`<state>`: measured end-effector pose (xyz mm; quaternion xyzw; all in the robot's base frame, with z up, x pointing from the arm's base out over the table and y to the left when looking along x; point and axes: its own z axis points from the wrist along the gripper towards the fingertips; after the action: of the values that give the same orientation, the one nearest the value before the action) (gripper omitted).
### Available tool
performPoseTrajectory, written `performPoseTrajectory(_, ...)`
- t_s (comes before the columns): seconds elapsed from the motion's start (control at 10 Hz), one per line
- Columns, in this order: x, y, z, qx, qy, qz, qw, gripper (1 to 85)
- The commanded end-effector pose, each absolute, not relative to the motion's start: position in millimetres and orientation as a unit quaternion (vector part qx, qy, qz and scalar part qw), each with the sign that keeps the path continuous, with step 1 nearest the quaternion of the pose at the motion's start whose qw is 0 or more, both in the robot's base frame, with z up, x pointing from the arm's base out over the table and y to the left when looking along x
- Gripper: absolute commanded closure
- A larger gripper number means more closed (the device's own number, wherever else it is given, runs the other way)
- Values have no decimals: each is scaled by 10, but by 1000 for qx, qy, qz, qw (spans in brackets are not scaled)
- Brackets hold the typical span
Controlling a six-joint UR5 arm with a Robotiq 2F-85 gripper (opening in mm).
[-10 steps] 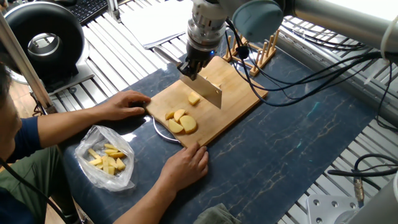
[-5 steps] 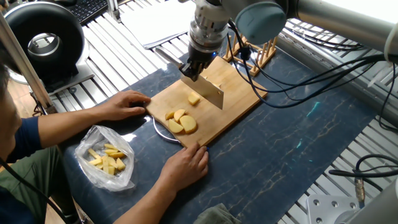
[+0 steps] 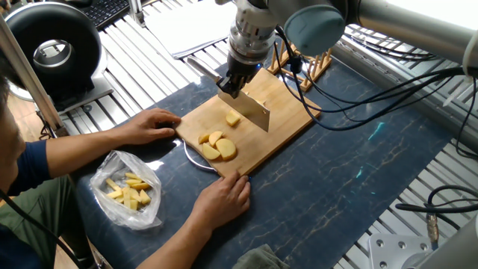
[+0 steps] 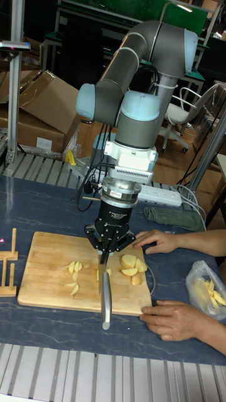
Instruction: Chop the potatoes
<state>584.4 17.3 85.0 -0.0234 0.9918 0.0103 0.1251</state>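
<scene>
I have the end effector (image 4: pixel 110 250) clenched on the knife (image 3: pixel 254 112), blade over the potatoes (image 3: pixel 216 145) on the cutting board (image 3: pixel 284 101); mid-chop, next I press straight down.

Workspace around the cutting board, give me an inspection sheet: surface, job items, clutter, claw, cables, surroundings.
Surface: dark blue mat with a wooden cutting board on it.
Job's things: potato slices grouped near the board's front edge, one small potato piece beside the knife blade; more cut pieces show in the tall view.
Clutter: plastic bag of yellow pieces, wooden rack.
Claw: claw shut on the top of the knife blade, blade pointing down at the board.
Cables: black cables trail across the mat's right side.
Surroundings: a person's two hands hold the board's edges.
</scene>
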Motion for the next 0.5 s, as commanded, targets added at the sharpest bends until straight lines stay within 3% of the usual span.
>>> performPoseTrajectory(0.0, 5852, 184, 837, -19, 992, 14, 128, 847)
performPoseTrajectory(0.4, 5839, 197, 819, -19, 992, 12, 128, 847)
